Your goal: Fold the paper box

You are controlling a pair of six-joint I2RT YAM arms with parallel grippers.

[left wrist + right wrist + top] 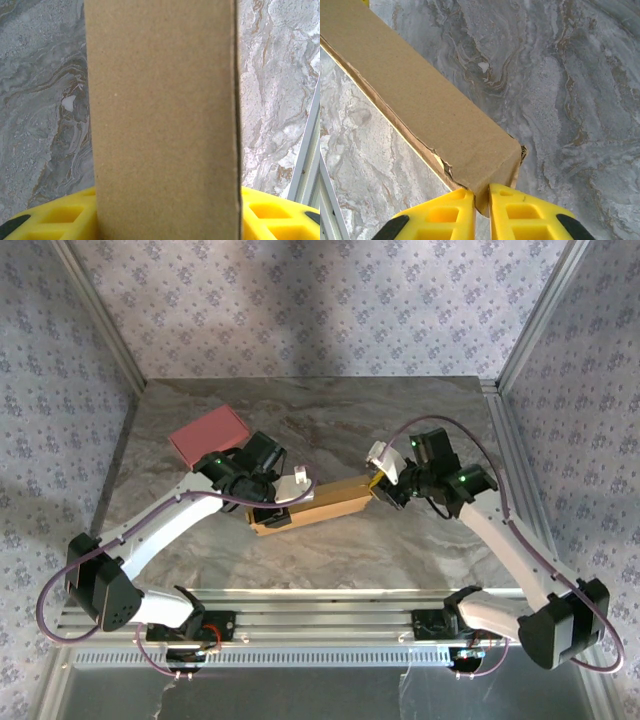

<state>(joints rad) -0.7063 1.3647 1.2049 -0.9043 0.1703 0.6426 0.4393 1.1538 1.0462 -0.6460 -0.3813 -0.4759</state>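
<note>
The paper box (320, 505) looks light, stiff and easily crushed, and it lies mid-table running eight to two o'clock. My right gripper (481, 200) is pinched on its two o'clock corner. My left gripper (167, 220) straddles the eight o'clock end, pressing or not I cannot tell; I judge the flat panels safer holds than the frayed edge.

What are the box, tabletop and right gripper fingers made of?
The paper box: matte brown cardboard, seemingly corrugated; frayed, layered edge shows. The table: grey veined marble look, stone or laminate, unclear. The right gripper fingers: yellow, probably moulded or printed plastic, with recessed pockets.
</note>
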